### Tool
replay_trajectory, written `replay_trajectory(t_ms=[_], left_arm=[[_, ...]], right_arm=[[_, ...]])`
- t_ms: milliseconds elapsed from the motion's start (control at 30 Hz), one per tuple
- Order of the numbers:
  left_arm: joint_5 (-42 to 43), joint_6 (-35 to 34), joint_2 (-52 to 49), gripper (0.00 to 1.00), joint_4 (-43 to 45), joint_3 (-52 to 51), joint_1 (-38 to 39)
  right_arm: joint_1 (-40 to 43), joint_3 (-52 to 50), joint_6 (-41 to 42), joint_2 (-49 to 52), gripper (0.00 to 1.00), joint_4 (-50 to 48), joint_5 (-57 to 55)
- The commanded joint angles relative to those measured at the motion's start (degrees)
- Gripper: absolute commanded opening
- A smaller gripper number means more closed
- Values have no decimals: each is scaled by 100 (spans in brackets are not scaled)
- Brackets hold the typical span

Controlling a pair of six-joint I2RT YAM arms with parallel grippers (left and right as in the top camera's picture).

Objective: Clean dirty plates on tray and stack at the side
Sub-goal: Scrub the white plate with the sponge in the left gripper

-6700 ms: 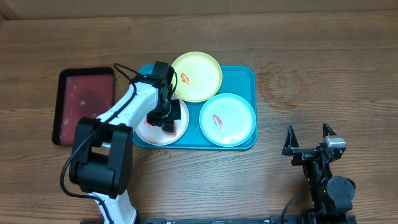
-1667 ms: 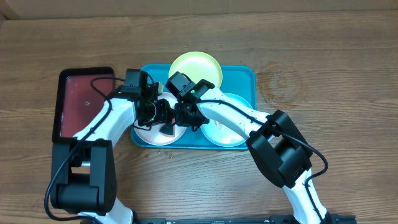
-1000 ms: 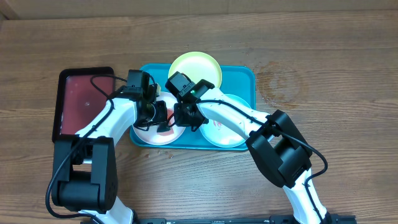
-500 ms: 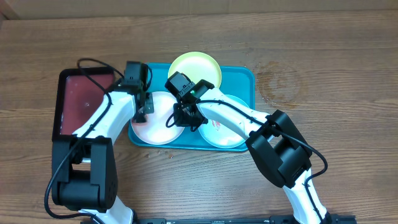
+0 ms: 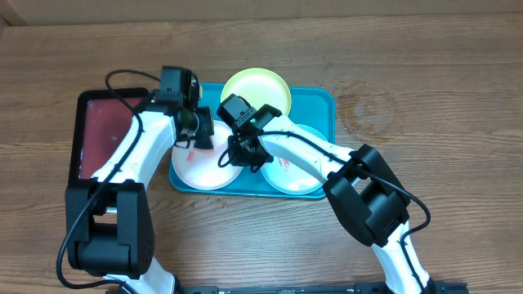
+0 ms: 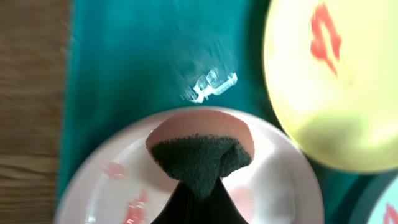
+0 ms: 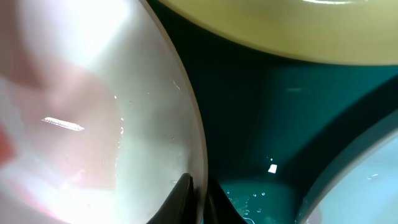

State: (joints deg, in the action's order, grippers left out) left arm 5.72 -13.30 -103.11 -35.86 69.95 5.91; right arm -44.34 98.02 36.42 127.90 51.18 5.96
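On the turquoise tray lie three plates. In the overhead view the white plate is at the left, the yellow-green plate at the back, and the mint plate at the right, partly under my right arm. My left gripper is shut on a sponge, held over the white plate's far rim. Red smears remain on the white plate. My right gripper is shut on the white plate's rim. The yellow-green plate carries a red smear.
A dark-red tray with a black rim lies left of the turquoise tray. My two arms meet over the turquoise tray's left half. Bare wooden table stretches to the right and behind.
My left gripper has carried the sponge from the middle of the white plate up toward its far rim. The right gripper has moved in from the right and shut on the plate's rim.
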Motion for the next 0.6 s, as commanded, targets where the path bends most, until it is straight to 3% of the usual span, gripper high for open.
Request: replay_trajectory(t_ms=[0,100,367,567], left_arm=[[435,44,-72,4,76,-483,-7],[264,48,-72,4,302,-715,-28],[-1224,68,-72,4,817,-1158,-31],[-3058,-11,-70,4,787,-1152,-31]], right_arm=[[-22,-20,-44,17,8,7,9],[-17,-20,-44,17,8,7,9],[-17,-20,-83,17,7,26,9],[-17,-20,-87,17,6,37,9]])
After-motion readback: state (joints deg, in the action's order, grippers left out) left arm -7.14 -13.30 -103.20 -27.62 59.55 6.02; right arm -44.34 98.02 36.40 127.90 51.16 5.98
